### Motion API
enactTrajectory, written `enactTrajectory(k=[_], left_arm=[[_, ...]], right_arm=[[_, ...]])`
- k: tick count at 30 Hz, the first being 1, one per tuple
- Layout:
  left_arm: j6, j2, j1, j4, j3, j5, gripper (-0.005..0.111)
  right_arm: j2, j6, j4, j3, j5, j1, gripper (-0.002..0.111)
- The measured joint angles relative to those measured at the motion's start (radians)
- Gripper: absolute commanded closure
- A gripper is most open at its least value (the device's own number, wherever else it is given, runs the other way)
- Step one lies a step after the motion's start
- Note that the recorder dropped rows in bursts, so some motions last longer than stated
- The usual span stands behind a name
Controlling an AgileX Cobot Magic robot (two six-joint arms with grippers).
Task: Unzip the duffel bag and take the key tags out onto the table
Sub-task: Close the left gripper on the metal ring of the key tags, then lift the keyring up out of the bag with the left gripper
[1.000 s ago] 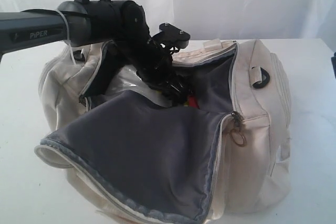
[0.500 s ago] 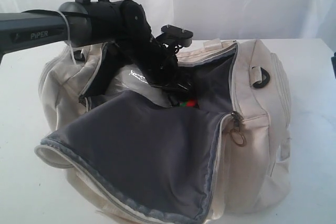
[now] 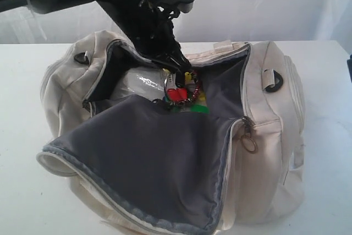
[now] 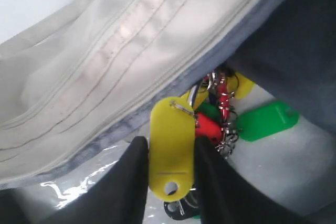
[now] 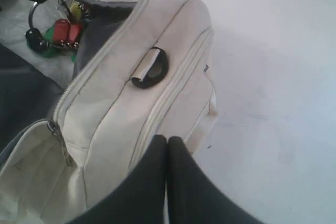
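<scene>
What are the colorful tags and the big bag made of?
The tags look like smooth, shiny plastic: bright solid colors with a soft gloss. Their rings seem metal, silvery and glinting. The bag looks like cream woven cloth with stitched seams; its lining is a matte grey fabric.

Bag (image 3: 264, 152) sits mid-table (image 3: 22, 202), its flap (image 3: 143, 158) folded out toward the front. My left claw (image 3: 175, 69) reaches over the bag from upper left, with the key tags (image 3: 181, 93) pinched between its fingers and hanging in the bag's mouth. My right claw (image 5: 167, 145) is off to the right of the bag, fingers together.
</scene>
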Motion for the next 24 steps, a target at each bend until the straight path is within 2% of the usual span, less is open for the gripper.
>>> enactTrajectory(k=[6,14,15,19,20,21,24], left_arm=[[-0.067,-0.004,0.000,0.123,0.000,-0.003,0.107],[-0.082,0.068,0.000,0.145,0.000,-0.067,0.105],[-0.075,0.075,0.000,0.145,0.000,-0.078,0.102],[-0.062,0.087,0.000,0.147,0.000,-0.079,0.053],[-0.060,0.087,0.000,0.147,0.000,-0.072,0.044],[-0.060,0.087,0.000,0.147,0.000,-0.065,0.039],[-0.064,0.089,0.000,0.147,0.000,-0.034,0.040]], right_arm=[[0.000,0.000,0.000,0.000,-0.002,0.000,0.108],[0.000,0.000,0.000,0.000,-0.002,0.000,0.108],[0.000,0.000,0.000,0.000,-0.002,0.000,0.108],[0.000,0.000,-0.002,0.000,-0.002,0.000,0.108],[0.000,0.000,-0.002,0.000,-0.002,0.000,0.108],[0.000,0.000,-0.002,0.000,-0.002,0.000,0.108],[0.000,0.000,-0.002,0.000,-0.002,0.000,0.108]])
